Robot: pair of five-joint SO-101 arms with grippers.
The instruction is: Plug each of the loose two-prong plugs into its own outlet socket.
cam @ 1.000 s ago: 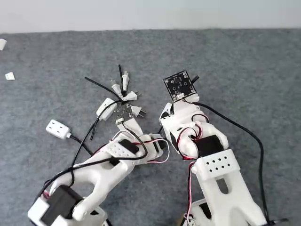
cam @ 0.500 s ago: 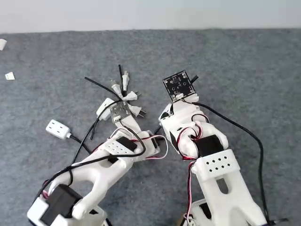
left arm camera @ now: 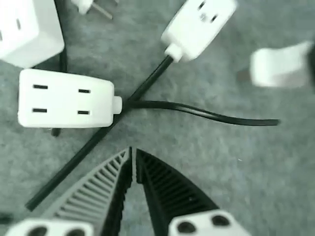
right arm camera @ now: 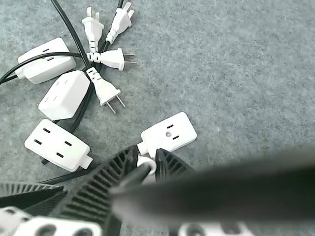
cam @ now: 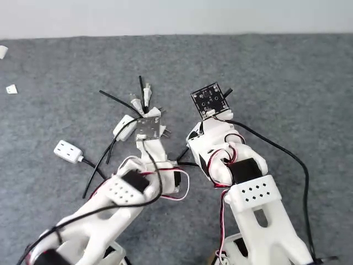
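In the left wrist view a corner outlet (left arm camera: 24,29) and a plug (left arm camera: 91,6) run off the edge, and a white blur (left arm camera: 280,64) cannot be named. A blurred dark bar (right arm camera: 221,191) covers the base of the right gripper (right arm camera: 146,152), whose fingers hold a white plug by its cord end. From above, the left arm (cam: 127,190) covers part of the tangle, and a speck (cam: 11,89) is too small to tell.

White arms (cam: 259,212), red wiring (cam: 223,215), ribbed dark claws (left arm camera: 133,153)

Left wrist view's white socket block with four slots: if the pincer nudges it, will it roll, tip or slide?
It would probably slide rather than roll, since the socket block is boxy and lies flat on the grey felt surface. Its black cord looks fairly stiff, so the block may pivot or drag. The smooth shell could slip from the left pincer.
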